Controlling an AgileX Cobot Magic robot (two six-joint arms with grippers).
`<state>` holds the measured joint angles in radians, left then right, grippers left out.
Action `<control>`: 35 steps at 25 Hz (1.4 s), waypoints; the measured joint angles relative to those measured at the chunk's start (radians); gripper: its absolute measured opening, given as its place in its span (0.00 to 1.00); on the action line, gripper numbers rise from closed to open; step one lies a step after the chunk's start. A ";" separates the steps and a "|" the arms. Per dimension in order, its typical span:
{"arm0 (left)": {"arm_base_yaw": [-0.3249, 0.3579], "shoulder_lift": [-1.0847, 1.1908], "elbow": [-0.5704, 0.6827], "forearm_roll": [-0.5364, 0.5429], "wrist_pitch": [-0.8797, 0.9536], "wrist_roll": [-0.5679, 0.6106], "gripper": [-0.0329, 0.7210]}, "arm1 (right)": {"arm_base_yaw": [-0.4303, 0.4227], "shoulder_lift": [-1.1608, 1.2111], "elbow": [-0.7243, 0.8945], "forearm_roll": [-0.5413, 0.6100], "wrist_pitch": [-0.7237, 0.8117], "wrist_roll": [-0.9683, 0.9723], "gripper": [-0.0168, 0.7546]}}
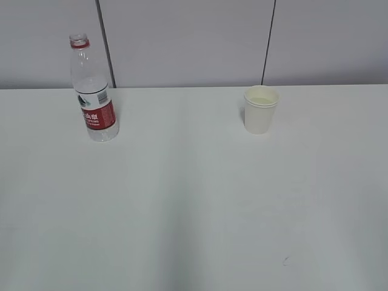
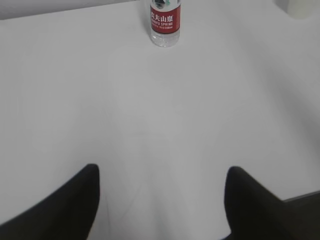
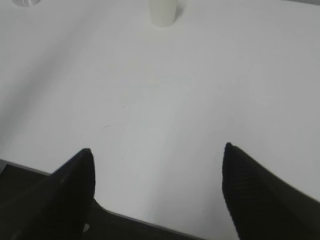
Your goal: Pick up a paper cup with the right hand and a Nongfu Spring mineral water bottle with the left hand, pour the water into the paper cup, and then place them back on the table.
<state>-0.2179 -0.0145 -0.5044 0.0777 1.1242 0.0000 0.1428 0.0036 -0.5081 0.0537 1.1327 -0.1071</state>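
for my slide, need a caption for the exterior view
Capless clear plastic bottle with red label and small white paper cup upright, apart on white table.

The bottle [image 1: 94, 91] is clear, shiny plastic with a smooth red label stuck around it. The cup [image 1: 260, 110] looks like plain white paper, not shiny. The table [image 1: 194, 206] is white, smooth and dull. Far in front of both things, each claw's fingers [image 2: 70, 205] look black and dull, and the right ones [image 3: 260, 192] look a little bumpy.
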 joint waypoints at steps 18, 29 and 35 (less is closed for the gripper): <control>0.109 -0.003 0.001 -0.054 -0.011 0.000 0.67 | 0.000 -0.020 0.005 0.020 0.010 0.000 0.79; 0.123 -0.003 0.001 -0.107 -0.011 0.000 0.65 | 0.000 -0.020 0.005 0.022 0.010 0.000 0.79; 0.123 -0.003 0.001 -0.095 -0.011 0.000 0.63 | 0.000 -0.020 0.005 0.016 0.010 0.000 0.79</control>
<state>-0.0947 -0.0176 -0.5036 -0.0170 1.1127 0.0000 0.1428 -0.0161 -0.5028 0.0692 1.1427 -0.1071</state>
